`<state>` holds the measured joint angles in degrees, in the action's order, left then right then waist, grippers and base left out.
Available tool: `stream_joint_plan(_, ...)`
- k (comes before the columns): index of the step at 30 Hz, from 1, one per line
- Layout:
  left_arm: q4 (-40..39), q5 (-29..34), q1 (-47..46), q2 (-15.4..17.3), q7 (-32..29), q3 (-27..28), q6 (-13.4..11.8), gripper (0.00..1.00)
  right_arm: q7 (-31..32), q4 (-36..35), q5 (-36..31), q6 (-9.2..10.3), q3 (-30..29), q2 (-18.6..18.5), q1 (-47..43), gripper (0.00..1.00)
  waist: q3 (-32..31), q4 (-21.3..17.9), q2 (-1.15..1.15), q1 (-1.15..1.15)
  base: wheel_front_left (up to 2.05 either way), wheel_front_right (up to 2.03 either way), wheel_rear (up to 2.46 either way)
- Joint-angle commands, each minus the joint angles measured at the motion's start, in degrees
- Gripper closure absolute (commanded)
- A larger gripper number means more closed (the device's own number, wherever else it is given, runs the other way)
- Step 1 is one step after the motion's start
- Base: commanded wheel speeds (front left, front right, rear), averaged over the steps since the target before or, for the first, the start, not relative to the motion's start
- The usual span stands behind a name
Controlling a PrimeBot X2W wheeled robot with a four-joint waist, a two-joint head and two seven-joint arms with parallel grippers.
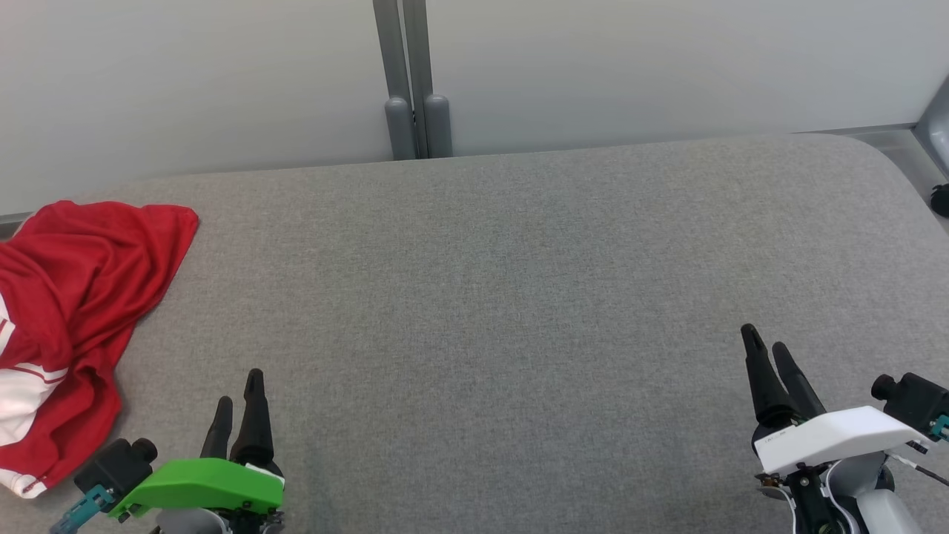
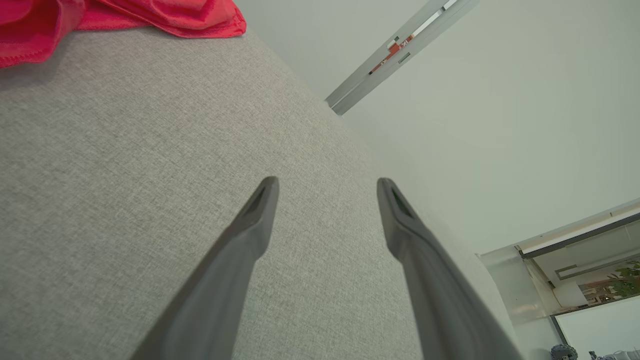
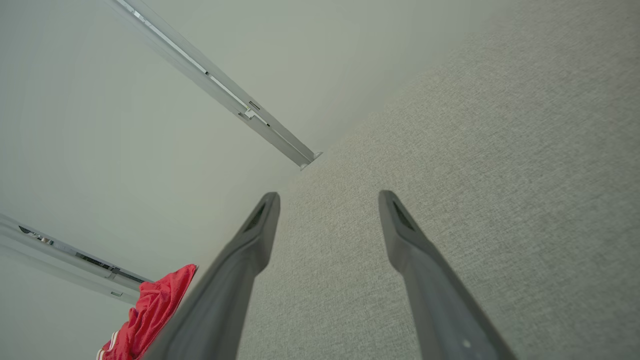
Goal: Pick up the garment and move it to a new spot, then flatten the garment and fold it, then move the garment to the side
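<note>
The left gripper [image 1: 239,387], on a green-cased wrist, is poised over the grey fabric-covered table [image 1: 482,297] with its two dark fingers spread wide and nothing between them. In its own wrist view the gap between the fingertips frames bare grey cloth.

Just to this gripper's left and a little ahead lies the garment [image 1: 67,297], a red piece with white panels and stripes. It is crumpled in a loose heap at the table's left margin, near the fingers but apart from them.

Well apart to the right, the right gripper [image 1: 764,339], on a white-cased wrist, is likewise wide open and empty above the cloth. From there the garment sits far off to its left, across the open stretch of table.

Ahead of both grippers, beyond the table's far edge, a grey post [image 1: 411,111] rises between two pale wall panels, nearer the left gripper's side.
</note>
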<state>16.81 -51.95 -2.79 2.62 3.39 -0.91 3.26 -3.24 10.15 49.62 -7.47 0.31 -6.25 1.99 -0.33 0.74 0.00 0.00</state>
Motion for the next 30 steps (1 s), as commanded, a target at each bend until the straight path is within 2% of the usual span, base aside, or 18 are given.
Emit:
stream_joint_plan(1,-0.38,2.47,-0.06,0.72,0.57,-0.29,-0.17,0.00,-0.73,-0.55,-2.34,-0.01,0.31,-0.59,1.02,0.00,-0.04,0.05,0.00,0.00,0.00,0.00,0.00)
stream_joint_plan(11,-0.14,11.39,0.11,1.44,2.62,-1.16,-0.05,0.00,-2.75,-0.16,-11.77,-0.02,1.15,-0.63,0.59,0.00,-0.20,0.12,0.00,0.00,0.00,0.00,0.00)
stream_joint_plan(30,-0.85,24.63,0.51,2.00,5.60,-2.80,-0.24,0.00,-5.77,-0.53,-24.34,-0.02,1.73,-0.91,-0.26,0.00,-0.43,0.43,0.00,0.00,0.00,0.00,0.00)
